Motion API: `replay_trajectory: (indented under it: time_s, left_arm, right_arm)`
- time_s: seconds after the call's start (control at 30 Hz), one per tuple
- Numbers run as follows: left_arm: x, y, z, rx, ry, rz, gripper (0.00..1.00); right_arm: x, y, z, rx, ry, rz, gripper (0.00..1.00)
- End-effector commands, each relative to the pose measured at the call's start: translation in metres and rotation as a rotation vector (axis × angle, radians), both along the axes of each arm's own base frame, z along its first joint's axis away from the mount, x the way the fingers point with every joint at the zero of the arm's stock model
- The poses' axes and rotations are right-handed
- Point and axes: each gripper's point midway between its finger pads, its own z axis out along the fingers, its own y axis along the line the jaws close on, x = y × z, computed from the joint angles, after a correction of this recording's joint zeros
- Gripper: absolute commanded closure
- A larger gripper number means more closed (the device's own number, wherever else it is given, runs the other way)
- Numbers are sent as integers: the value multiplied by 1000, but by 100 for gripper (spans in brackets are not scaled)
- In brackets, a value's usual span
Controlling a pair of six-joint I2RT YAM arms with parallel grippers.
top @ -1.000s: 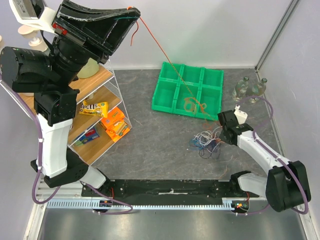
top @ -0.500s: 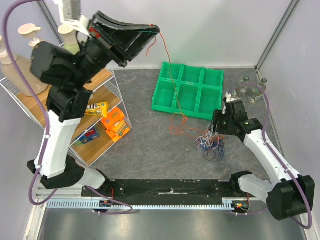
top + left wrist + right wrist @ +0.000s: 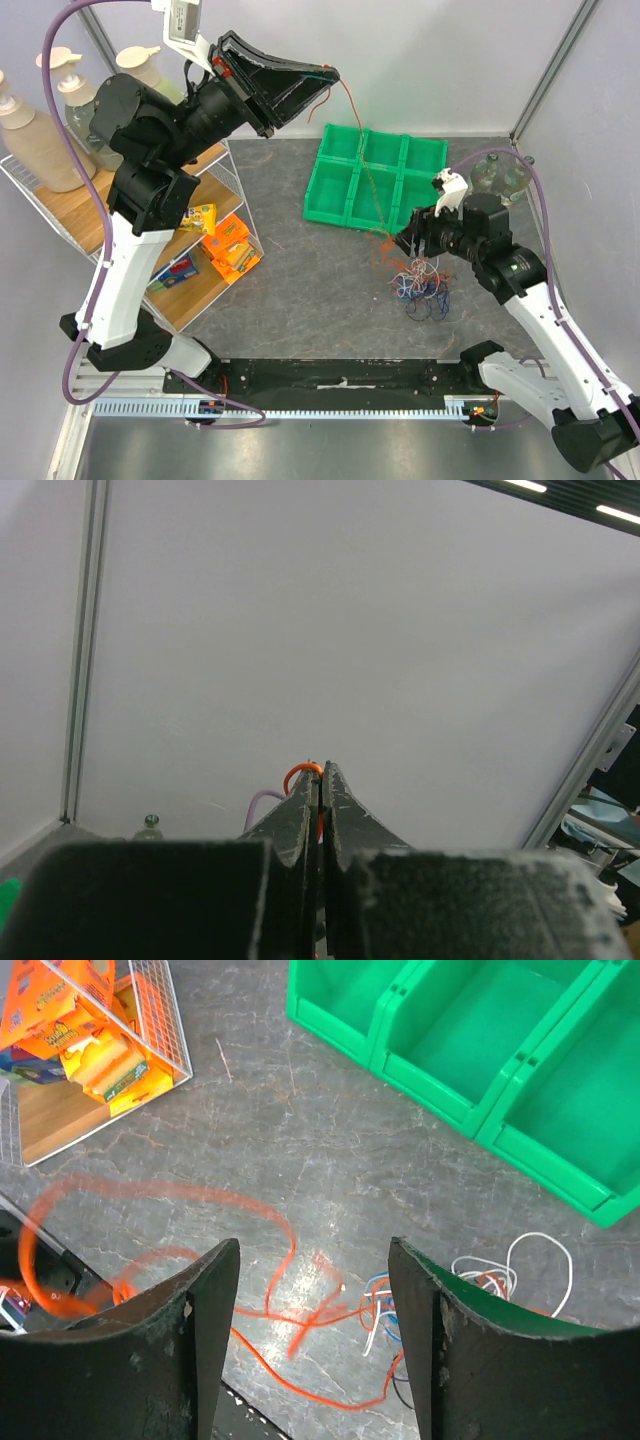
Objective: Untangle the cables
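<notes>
The orange-red cable (image 3: 358, 140) is stretching as a thin, nearly straight line. Its long axis is running from the raised left end effector (image 3: 325, 80) at the upper left down and to the right, across the green tray (image 3: 325, 165), into the heap of cables (image 3: 420, 285) on the counter (image 3: 300, 290). The left end effector's jaws are pressing together on the upper end of that cable, and in the left wrist view a small orange loop (image 3: 303, 772) is showing at the tip of the left end effector (image 3: 320, 780).

The heap is lying just in front of the tray's near right corner. It is made of fine, limp white, blue, black and orange strands curling in small loops on the grey, stone-patterned top.

The right end effector (image 3: 412, 240) is hovering well above the heap with its jaws standing apart and nothing between them. In its own view the orange-red cable (image 3: 270, 1225) is showing as blurred curves below the right end effector (image 3: 312, 1250), with white loops (image 3: 520, 1260) to one side.

The tray is hard moulded plastic, divided into square compartments. A wire shelf rack (image 3: 240, 200) holding bright snack packets (image 3: 232, 250) is standing to the left, pump bottles (image 3: 40, 130) are sitting on top of it, and clear glass bottles (image 3: 495, 175) are standing to the right of the tray.
</notes>
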Motion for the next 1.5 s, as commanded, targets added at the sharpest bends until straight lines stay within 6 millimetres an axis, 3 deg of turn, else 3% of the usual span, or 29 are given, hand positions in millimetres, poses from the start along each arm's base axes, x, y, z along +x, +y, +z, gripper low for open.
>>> replay_trajectory:
  time_s: [0.0, 0.1, 0.2, 0.3, 0.37, 0.43, 0.53, 0.7, 0.93, 1.03, 1.27, 1.37, 1.47]
  left_arm:
    - [-6, 1, -4, 17, 8, -24, 98]
    - [-5, -1, -5, 23, 7, -28, 98]
    - [-4, -3, -8, 30, 10, -31, 98]
    - [-2, -4, -9, 34, 16, -32, 98]
    - [-1, -4, -8, 32, 10, -28, 98]
    - [1, -4, -9, 36, 9, -14, 98]
    - [5, -4, -14, 52, 15, 9, 98]
    - [10, -6, -19, 65, 28, 17, 98]
    - [11, -7, -21, 70, 33, 12, 98]
    - [12, -7, -22, 72, 37, 15, 98]
    - [14, -9, -28, 82, 53, 18, 98]
    - [15, -9, -30, 88, 57, 21, 98]
    - [18, -9, -35, 97, 66, 34, 98]
  right_arm:
    - [5, 8, 24, 3, -24, 46, 31]
    - [-10, 31, 31, 85, -7, 202, 32]
    - [-21, 31, 28, 91, -12, 234, 32]
    - [-23, 17, 16, 69, 34, 133, 32]
    - [-15, -10, -1, -18, 95, -44, 32]
    - [-20, -24, -7, -74, 128, -103, 32]
    - [-26, -29, 6, -93, 95, -93, 32]
    - [-50, 5, -2, -19, 160, 147, 32]
    - [-43, 17, -20, -23, 102, 241, 33]
    - [-49, 28, -32, 17, 128, 306, 34]
    - [-60, 32, -50, 44, 162, 345, 34]
    - [-57, 32, -56, 55, 176, 310, 42]
    - [-52, 31, -50, 57, 163, 285, 68]
